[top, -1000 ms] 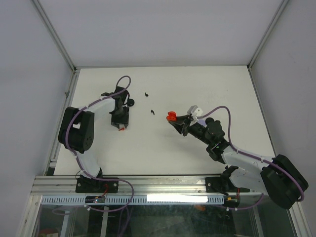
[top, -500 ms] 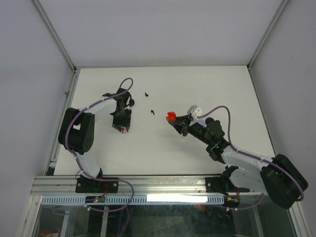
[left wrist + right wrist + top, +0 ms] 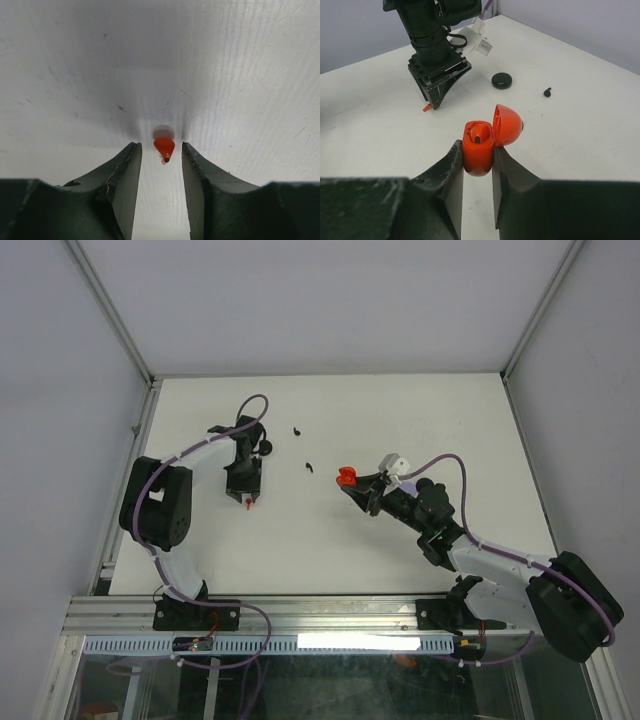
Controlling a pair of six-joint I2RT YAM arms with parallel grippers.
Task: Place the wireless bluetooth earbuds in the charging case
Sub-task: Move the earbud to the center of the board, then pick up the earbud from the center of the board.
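Observation:
My right gripper is shut on the base of an open red charging case. Its lid is flipped to the right and one red earbud sits inside. The case also shows in the top view. My left gripper is open, tips down at the table, with a loose red earbud lying between and just beyond its fingertips, touching neither. That earbud also shows in the top view and in the right wrist view. Two black earbuds lie on the table.
A round black closed case lies behind the left gripper, near its wrist. One black earbud lies to its right. The white table is bordered by metal rails.
The left gripper shifted slightly over the red earbud, which now shows just past its fingertips. The right arm and the red case have not moved.

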